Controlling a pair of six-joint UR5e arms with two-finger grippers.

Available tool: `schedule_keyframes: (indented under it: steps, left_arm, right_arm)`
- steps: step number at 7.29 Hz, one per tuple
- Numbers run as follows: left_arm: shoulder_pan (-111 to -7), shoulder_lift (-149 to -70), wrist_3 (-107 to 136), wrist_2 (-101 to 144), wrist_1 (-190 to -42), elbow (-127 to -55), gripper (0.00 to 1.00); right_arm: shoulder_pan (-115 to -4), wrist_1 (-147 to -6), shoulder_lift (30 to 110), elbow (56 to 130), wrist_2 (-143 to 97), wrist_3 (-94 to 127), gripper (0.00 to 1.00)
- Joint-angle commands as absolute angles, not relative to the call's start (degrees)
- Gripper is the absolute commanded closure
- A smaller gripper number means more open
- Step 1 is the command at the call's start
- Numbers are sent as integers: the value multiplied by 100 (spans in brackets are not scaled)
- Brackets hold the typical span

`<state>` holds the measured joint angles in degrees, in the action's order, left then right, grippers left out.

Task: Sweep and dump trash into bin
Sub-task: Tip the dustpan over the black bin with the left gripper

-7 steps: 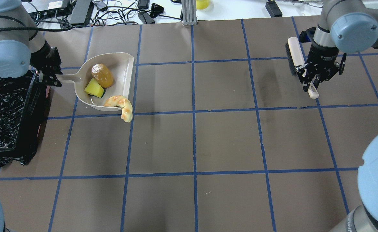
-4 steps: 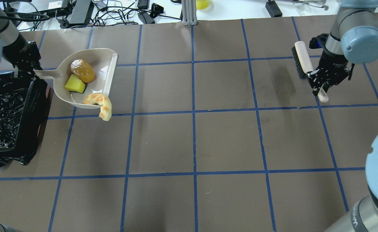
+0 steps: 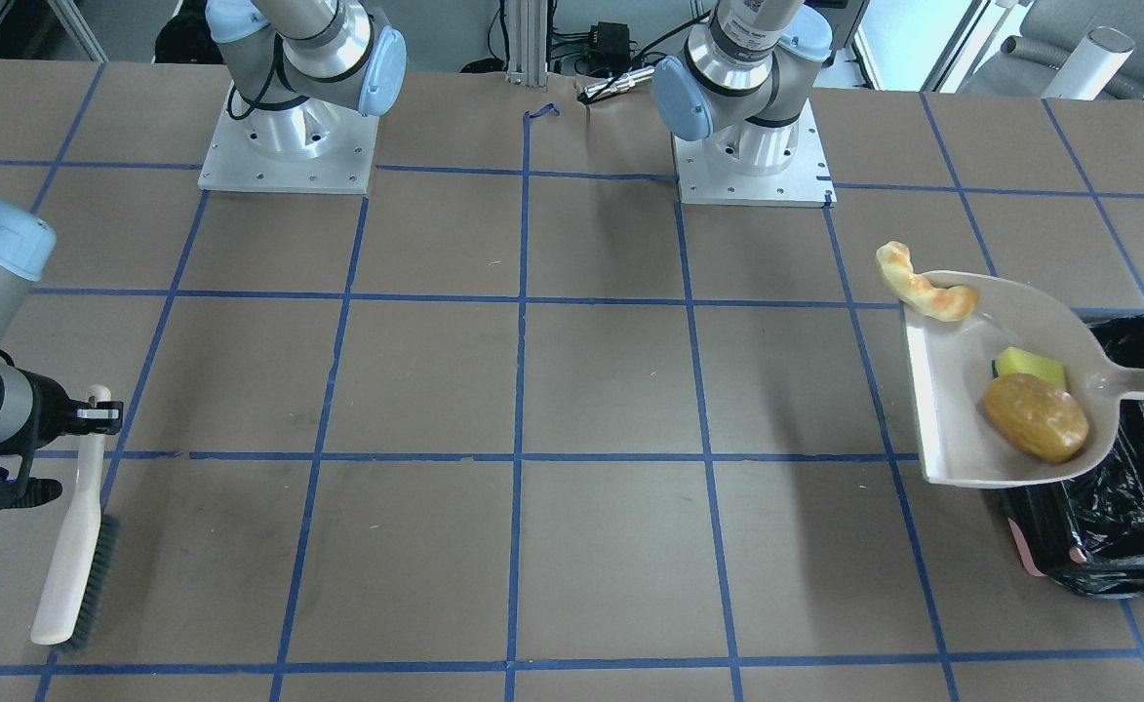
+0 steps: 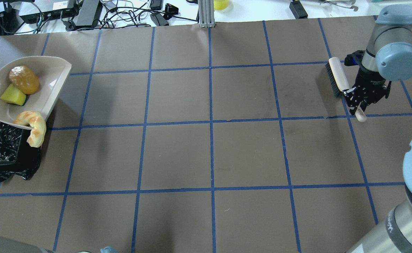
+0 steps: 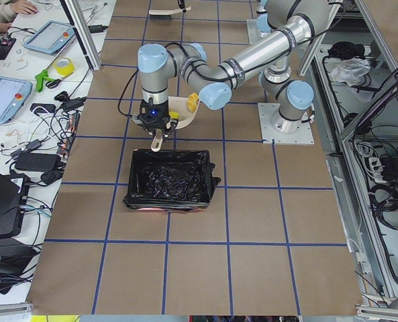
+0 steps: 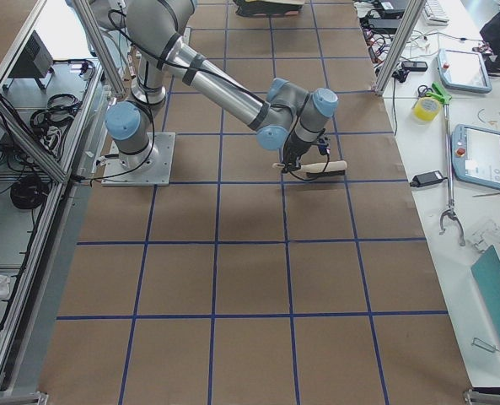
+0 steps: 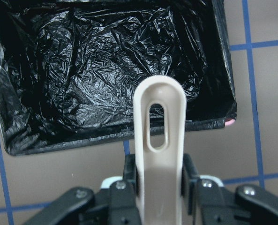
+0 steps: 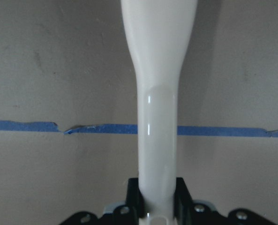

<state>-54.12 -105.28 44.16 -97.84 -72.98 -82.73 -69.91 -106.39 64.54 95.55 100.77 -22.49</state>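
The left gripper has its fingers clenched on the slotted handle of the beige plastic dustpan. The handle's end points at the rectangular bin lined with crinkly black plastic. In the pan lie the golden-brown potato-like lump and, touching it, the yellow sponge wedge with dark backing. The curved tan croissant-like bread piece hangs over a corner of the pan's open edge, just beside the bin's rim. Well apart, the right gripper grasps the cream-handled brush with dark bristles above the brown paper-covered table.
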Motion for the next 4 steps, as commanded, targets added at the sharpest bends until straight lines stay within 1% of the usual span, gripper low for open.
schedule_keyframes:
  steps: [1, 2, 3, 4]
  left_arm:
    - [-4941, -10660, 3546, -9800, -7234, -8017, 100]
    - [-4818, -10713, 3307, -9809, -7216, -7946, 100]
    - [-4729, -10740, 3096, -9809, -7024, -7876, 100]
    - [-4694, -10801, 2841, -9809, -6840, -7858, 100]
  right_arm:
    - [-6987, -10652, 6451, 9571, 10107, -2241, 98]
    - [-6987, -10661, 6451, 9563, 10107, -2233, 96]
    - [-6987, -10661, 6451, 9554, 10090, -2224, 86]
    - [-6987, -10661, 6425, 9554, 10090, -2224, 73]
